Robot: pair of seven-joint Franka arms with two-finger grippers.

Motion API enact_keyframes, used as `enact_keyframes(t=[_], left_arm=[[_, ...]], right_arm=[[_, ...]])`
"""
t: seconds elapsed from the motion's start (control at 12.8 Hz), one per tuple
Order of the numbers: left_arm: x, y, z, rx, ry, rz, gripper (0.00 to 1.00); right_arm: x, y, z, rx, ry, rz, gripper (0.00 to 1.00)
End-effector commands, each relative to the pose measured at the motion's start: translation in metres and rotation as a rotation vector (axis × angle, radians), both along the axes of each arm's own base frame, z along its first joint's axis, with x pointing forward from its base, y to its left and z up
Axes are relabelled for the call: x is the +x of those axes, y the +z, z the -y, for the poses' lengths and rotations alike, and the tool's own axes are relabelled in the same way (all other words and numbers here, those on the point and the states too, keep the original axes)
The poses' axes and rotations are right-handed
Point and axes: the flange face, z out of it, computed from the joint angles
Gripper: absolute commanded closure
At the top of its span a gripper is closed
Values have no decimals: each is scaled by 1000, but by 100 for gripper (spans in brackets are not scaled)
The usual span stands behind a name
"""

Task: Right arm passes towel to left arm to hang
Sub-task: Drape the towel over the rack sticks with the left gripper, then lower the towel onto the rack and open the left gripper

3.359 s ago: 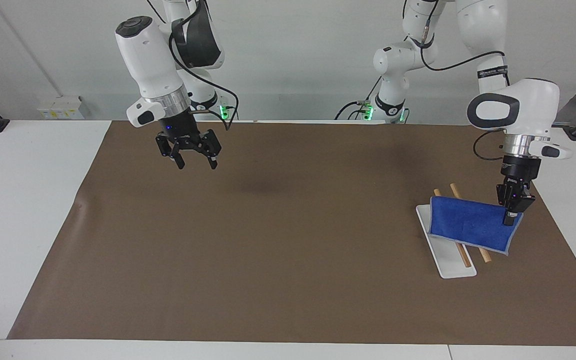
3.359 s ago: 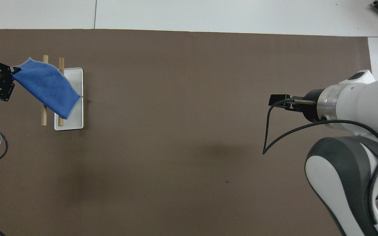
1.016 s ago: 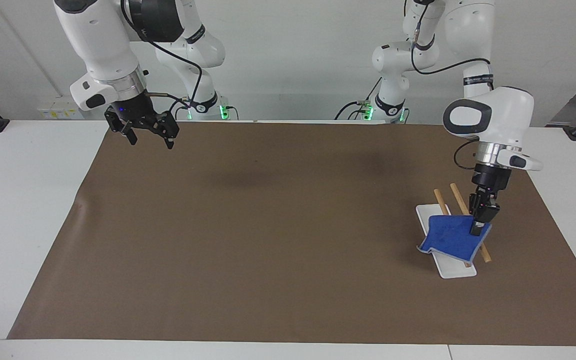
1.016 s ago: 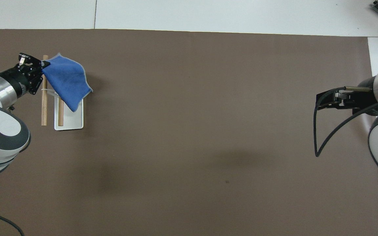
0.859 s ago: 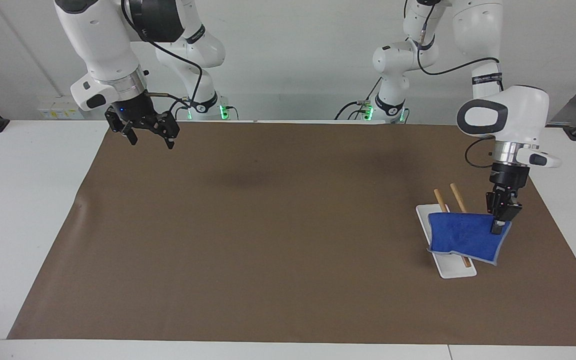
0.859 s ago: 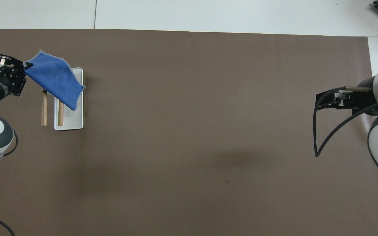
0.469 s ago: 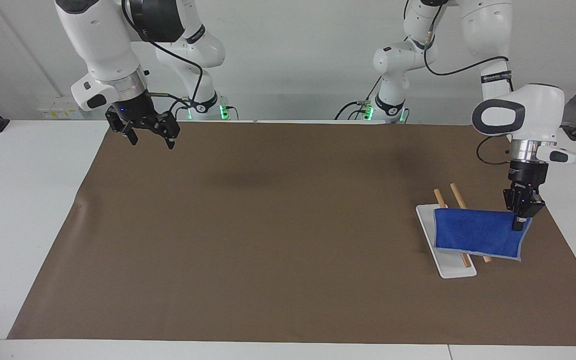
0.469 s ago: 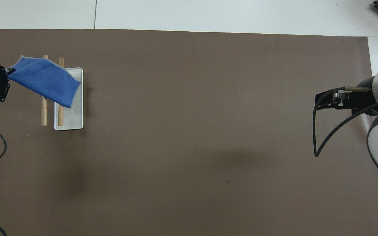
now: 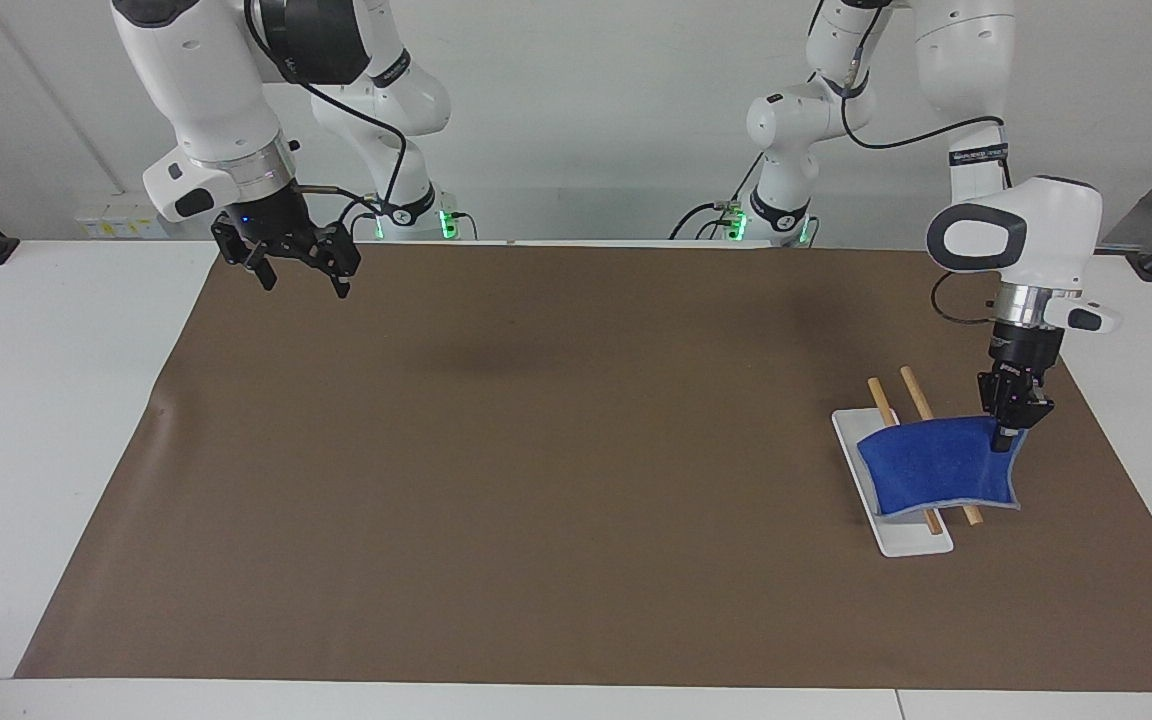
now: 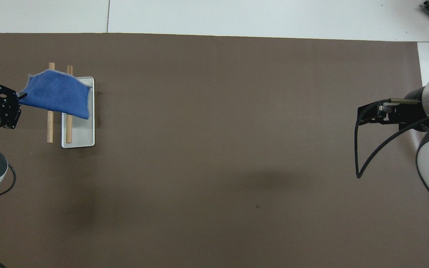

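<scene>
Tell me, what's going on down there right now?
Left gripper shut on towel, draping it across two wooden rods. Right gripper open, waiting over mat edge. Nothing blocking.

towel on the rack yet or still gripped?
Still gripped: the left gripper is shut on a corner of the towel, which drapes over the two wooden rods.

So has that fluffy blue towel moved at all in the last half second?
Yes. The fluffy bright-blue towel, pinched by the left end effector, has swung inward over the white rectangular tray, bunching up across the two wooden rods.
</scene>
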Motion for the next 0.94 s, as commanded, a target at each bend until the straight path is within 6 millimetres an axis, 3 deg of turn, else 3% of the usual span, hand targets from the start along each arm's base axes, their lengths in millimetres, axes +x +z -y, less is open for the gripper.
enact_keyframes(t=[0.0,0.55,0.62,0.7,0.78,0.86], left_arm=[[-19,-5,5,-5,17,-19,100],[-22,-14,29,-30,15,-40,100],[-22,-14,29,-27,11,-40,85],[-22,-13,29,-23,6,-38,53],[-22,-14,27,-22,8,-39,40],[-23,-14,22,-22,16,-39,33]], right_arm=[[-6,1,4,-9,13,5,0],[-5,0,7,-9,10,1,0],[-6,1,6,-9,11,2,0],[-5,1,6,-9,16,5,0],[-5,3,6,-9,19,8,0],[-4,4,6,-9,17,14,0]])
